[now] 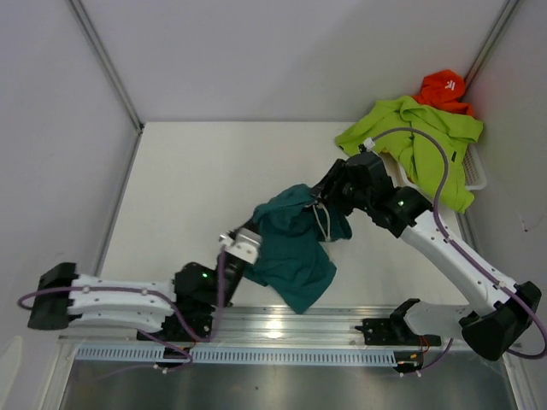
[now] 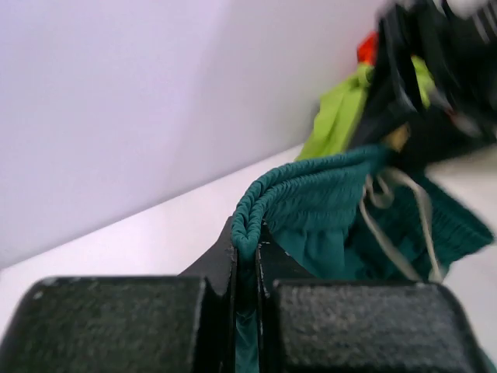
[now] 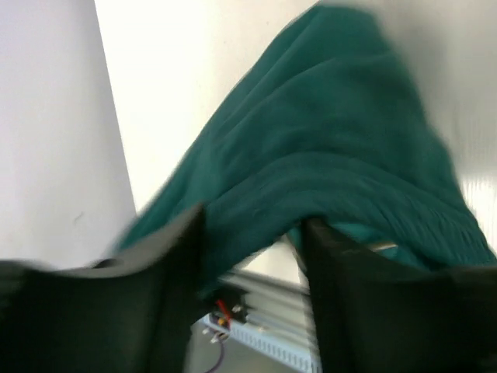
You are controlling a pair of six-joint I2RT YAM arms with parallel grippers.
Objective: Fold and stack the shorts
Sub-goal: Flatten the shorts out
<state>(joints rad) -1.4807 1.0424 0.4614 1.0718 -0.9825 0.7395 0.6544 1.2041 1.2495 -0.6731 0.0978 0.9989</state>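
Observation:
The teal shorts [image 1: 295, 248] hang bunched between the two arms at the table's middle, with the white drawstring [image 1: 322, 224] dangling. My left gripper [image 1: 255, 237] is shut on the elastic waistband edge [image 2: 247, 221], and the fabric is pinched flat between its fingers [image 2: 247, 256]. My right gripper [image 1: 325, 201] is at the far side of the same bundle. Its jaws stand apart in the right wrist view [image 3: 255, 221], and teal cloth [image 3: 326, 148] drapes loosely over and between them. The lime green shorts [image 1: 419, 141] lie over the basket at the back right.
A white plastic basket [image 1: 475, 176] stands in the back right corner under the green cloth, with an orange garment [image 1: 443, 88] behind it. Grey walls enclose the table on the left, back and right. A metal rail [image 1: 282, 329] runs along the near edge.

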